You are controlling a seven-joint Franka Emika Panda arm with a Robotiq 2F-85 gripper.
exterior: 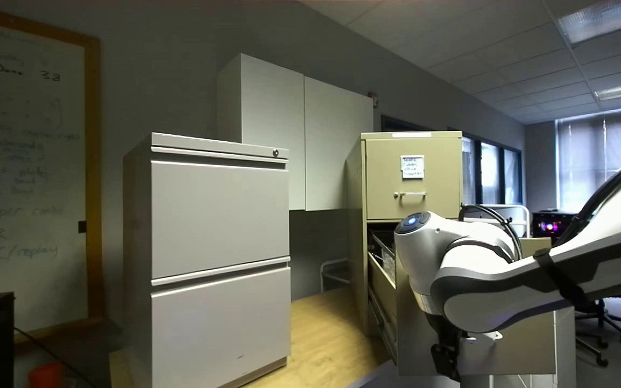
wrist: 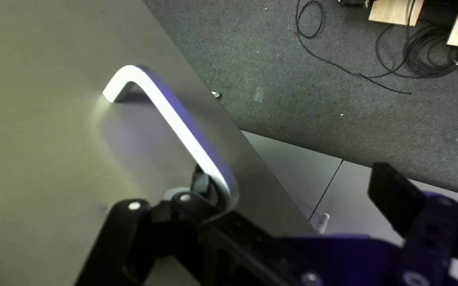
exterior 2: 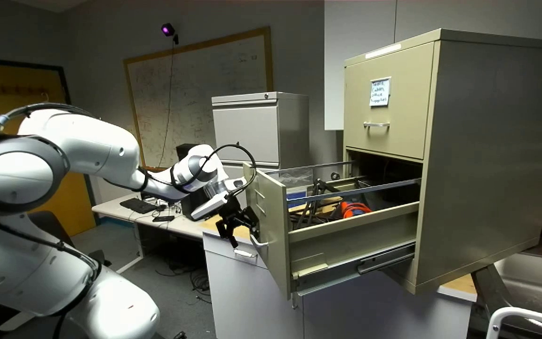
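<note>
At the pulled-out drawer (exterior 2: pixel 355 241), gripper (wrist: pixel 292 174) with fingers apart, one right at the silver handle (wrist: pixel 175 119)

In the wrist view, the handle (wrist: pixel 175 124) on the open drawer (wrist: pixel 46 159) lay at ten o'clock from your gripper (wrist: pixel 294 186). In an exterior view, you had that drawer, assorted items (exterior 2: pixel 355 210) in it, at the gripper's three o'clock, its filing cabinet (exterior 2: pixel 482 160) at two, a second cabinet (exterior 2: pixel 247 134) behind at twelve, the whiteboard (exterior 2: pixel 205 96) at eleven.

In an exterior view, a grey cabinet (exterior: pixel 219 226) stands left, near; right, the gripper (exterior: pixel 446 360) hangs before the open drawer (exterior: pixel 526 345) of a tan cabinet (exterior: pixel 383 178).
</note>
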